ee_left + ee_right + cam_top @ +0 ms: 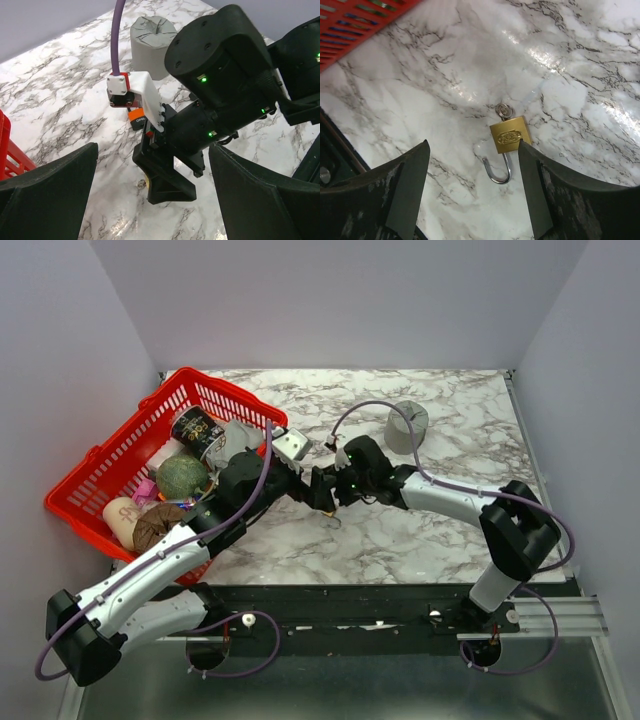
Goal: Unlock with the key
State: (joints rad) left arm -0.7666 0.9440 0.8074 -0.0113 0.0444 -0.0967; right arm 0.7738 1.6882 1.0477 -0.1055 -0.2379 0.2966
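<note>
Left wrist view, centre left: orange tag [135, 114] under the white mount [144, 91] on the other arm. Just below it, small white letters on black read "OPE"; the rest is cut off by the mount.

Right wrist view, centre right: padlock [508, 134] lying on the surface [445, 65], with an oval stamp on its brass face. The lettering inside the oval is too small to read.

Top view, upper left: dark can [196, 429] in the basket [108, 456], gold print, not legible.

No other text found.
</note>
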